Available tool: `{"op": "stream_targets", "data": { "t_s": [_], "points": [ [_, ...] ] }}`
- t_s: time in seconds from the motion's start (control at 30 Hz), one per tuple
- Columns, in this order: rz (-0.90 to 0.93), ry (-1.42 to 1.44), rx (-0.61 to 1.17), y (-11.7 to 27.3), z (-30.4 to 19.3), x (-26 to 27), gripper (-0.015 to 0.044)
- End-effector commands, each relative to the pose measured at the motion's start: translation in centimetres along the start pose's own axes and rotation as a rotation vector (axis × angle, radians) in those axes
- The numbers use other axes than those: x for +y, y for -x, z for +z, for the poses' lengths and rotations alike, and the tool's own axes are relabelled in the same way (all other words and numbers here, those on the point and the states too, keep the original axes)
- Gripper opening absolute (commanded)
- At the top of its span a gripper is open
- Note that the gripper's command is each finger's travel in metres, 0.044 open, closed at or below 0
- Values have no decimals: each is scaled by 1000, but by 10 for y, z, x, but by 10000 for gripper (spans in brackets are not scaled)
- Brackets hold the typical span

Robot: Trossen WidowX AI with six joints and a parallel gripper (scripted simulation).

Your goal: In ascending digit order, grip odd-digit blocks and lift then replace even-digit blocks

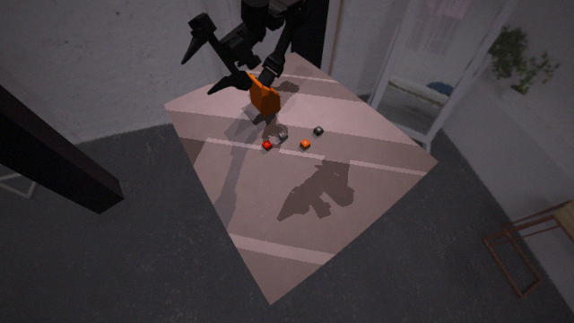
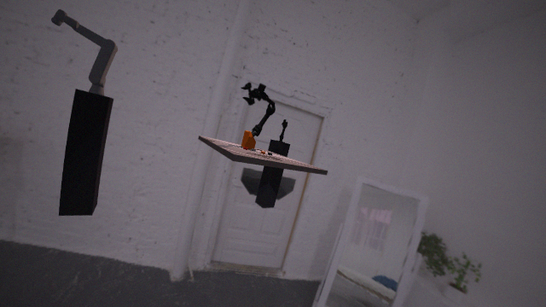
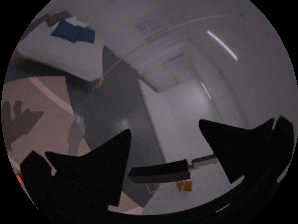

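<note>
Blocks on the surface (image 1: 273, 278) (image 2: 299, 166) (image 3: 52, 95), top view: red (image 1: 267, 145), pale grey (image 1: 282, 135), orange (image 1: 305, 144) (image 2: 263, 152) and dark (image 1: 318, 131) (image 2: 270, 153) cubes lie apart, betw. the L and R corners, nearer the far corner than the near one (digits too small to read). The black arm (image 1: 273, 65) (image 2: 271, 108) rises beside an orange upright piece (image 1: 265, 99) (image 2: 248, 140) toward the far-L edge; its jaws, wide open w/ nothing betw. them, stand high above surface level, well apart from all 4 blocks.
</note>
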State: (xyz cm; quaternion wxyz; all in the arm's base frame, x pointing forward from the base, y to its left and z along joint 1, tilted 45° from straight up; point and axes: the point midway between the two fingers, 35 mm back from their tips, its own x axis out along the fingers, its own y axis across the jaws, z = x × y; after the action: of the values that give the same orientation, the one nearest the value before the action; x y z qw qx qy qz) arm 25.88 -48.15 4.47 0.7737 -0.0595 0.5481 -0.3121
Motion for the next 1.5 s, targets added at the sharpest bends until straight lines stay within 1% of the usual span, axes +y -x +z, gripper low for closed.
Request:
{"op": "stream_targets", "data": {
  "t_s": [0.0,0.17,0.3,0.43,0.6,1.47],
  "points": [
    [244,81,80,-14,-29,71,400],
    [510,141,161,-10,-63,143,400],
    [735,168,232,6,-92,199,400],
    [973,169,312,34,-121,250,400],
    [1268,122,427,83,-153,302,400],
    [1276,120,430,84,-154,304,400]
  ]
}}
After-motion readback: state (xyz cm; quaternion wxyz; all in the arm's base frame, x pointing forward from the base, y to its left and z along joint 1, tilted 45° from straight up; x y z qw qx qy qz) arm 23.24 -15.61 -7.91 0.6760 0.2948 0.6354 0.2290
